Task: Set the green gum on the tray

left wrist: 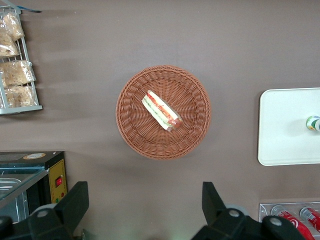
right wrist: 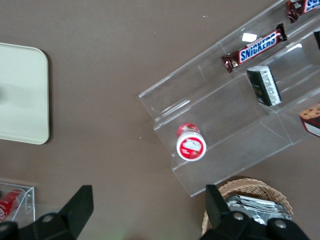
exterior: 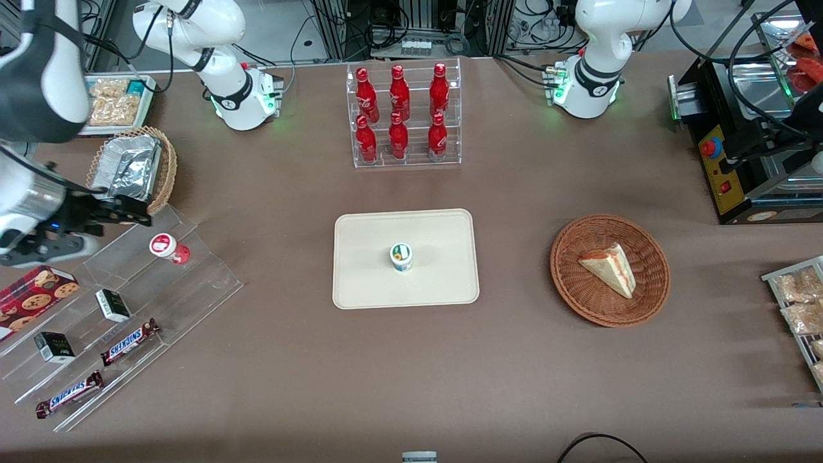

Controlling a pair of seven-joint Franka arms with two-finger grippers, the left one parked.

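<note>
The green gum [exterior: 402, 256] is seen standing upright on the tray [exterior: 360, 283], near the tray's middle, with bare beige surface all around it. The tray lies flat on the brown tabletop [exterior: 450, 386]. From the tray's centre, a clear rack of red bottles [exterior: 404, 116] is found at about twelve o'clock in the front view, farther from the camera, and a round wicker basket [exterior: 643, 302] holding a wedge of sandwich [exterior: 609, 269] is found at about three o'clock, toward the parked arm's end of the tabletop.

The gripper [exterior: 132, 212] is held well apart from the tray, toward the working arm's end of the tabletop, above a stepped clear acrylic stand [exterior: 193, 283]. Its two fingers are spread apart and nothing is held between them, as is shown in the right wrist view. A red-labelled canister [exterior: 168, 247] is seen on the stand, just below the gripper and nearer to the camera. Two Snickers bars [exterior: 130, 341] and small dark boxes [exterior: 112, 305] are set on lower steps of the stand. A wicker basket with a foil packet [exterior: 132, 167] is placed beside the gripper, farther from the camera.
</note>
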